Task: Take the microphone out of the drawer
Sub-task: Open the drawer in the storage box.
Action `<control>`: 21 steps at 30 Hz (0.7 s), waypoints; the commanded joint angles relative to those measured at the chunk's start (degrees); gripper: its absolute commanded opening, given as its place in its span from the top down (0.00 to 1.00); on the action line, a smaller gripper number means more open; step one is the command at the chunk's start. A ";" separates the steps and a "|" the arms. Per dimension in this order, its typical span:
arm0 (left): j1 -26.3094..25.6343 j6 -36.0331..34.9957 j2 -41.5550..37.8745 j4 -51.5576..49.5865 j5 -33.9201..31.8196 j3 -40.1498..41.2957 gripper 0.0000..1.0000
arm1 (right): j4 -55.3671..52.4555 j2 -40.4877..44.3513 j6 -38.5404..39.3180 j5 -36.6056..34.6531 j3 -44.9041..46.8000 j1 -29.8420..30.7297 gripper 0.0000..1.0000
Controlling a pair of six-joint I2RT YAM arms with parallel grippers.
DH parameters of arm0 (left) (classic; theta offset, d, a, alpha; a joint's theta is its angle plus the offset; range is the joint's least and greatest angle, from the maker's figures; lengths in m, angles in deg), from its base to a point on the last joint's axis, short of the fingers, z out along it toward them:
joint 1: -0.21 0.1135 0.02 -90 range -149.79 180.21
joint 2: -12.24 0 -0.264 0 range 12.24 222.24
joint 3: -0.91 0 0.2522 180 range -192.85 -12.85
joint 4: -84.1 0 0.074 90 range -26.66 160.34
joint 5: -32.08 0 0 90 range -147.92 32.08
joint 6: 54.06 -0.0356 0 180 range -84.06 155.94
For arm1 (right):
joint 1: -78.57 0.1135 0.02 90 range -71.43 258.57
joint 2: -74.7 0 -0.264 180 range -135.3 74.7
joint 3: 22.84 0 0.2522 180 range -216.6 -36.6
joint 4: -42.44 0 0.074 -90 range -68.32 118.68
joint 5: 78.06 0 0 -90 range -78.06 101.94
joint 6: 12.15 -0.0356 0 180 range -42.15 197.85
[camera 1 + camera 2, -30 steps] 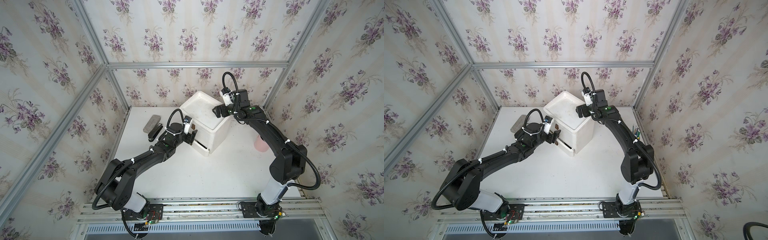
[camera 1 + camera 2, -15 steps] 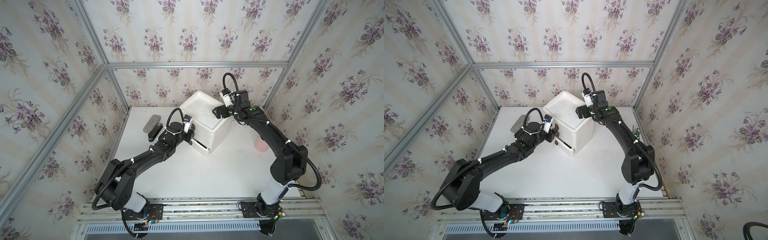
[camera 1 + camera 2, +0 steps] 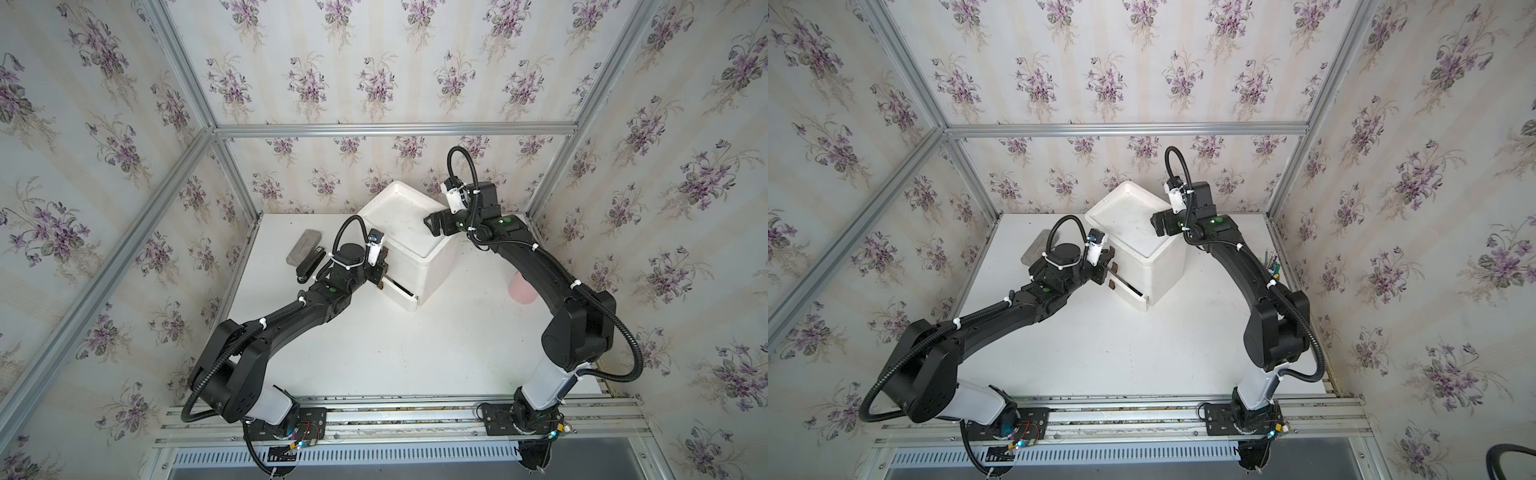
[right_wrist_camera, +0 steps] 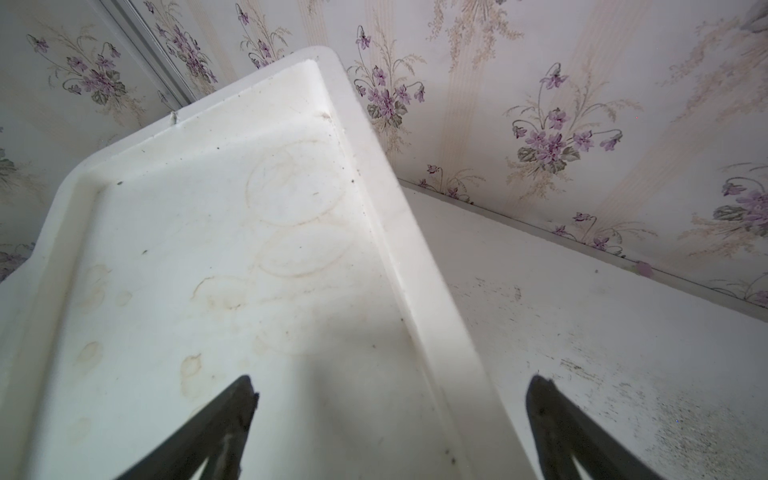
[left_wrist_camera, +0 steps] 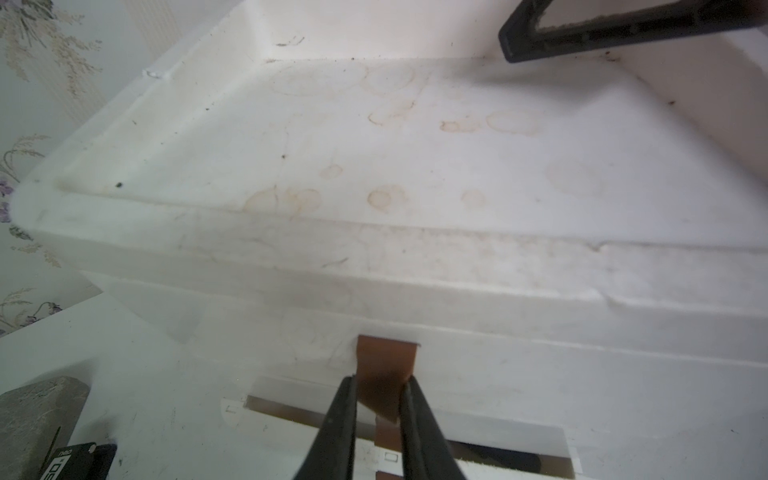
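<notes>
Drawer (image 5: pixel 540 374) brown tab (image 5: pixel 386 353) pinched in left claw (image 5: pixel 379 380); right claw (image 4: pixel 392 380) spread wide, straddling cabinet rim (image 4: pixel 399 257).

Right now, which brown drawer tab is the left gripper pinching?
The upper tab, clamped in the left gripper; the lower tab, on the slightly open drawer, is untouched.

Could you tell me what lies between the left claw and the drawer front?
A brown pull tab, gripped by the left claw; the left wrist view shows it.
</notes>
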 commanded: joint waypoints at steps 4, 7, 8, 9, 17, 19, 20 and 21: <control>0.04 -0.08 -1.20 -0.04 0.42 0.37 0.92 | -4.89 -0.94 -0.88 0.21 1.48 0.14 0.00; 0.06 -0.38 -0.98 -0.52 0.12 0.41 0.91 | -4.64 -0.89 -0.98 0.28 1.68 0.16 0.00; 0.08 -0.36 -0.86 -0.70 0.15 0.48 0.93 | -4.65 -0.89 -0.98 0.31 1.63 0.16 0.00; 0.04 -0.37 -0.84 -0.68 0.39 0.50 0.95 | -4.61 -0.85 -0.98 0.28 1.63 0.16 0.00; 0.03 -0.25 -1.38 -0.65 0.69 1.25 1.00 | -4.40 -0.67 -0.99 0.02 1.89 0.16 0.00; 0.09 -0.20 -1.86 -0.66 0.37 1.73 1.00 | -4.32 -0.76 -0.98 -0.16 1.89 0.16 0.00; 0.02 -0.08 -2.24 -0.70 -0.03 2.07 1.00 | -4.27 -0.81 -0.92 -0.27 1.89 0.16 0.00; 0.03 0.01 -2.69 -0.75 -0.27 2.49 1.00 | -4.30 -0.85 -0.89 -0.30 1.89 0.16 0.00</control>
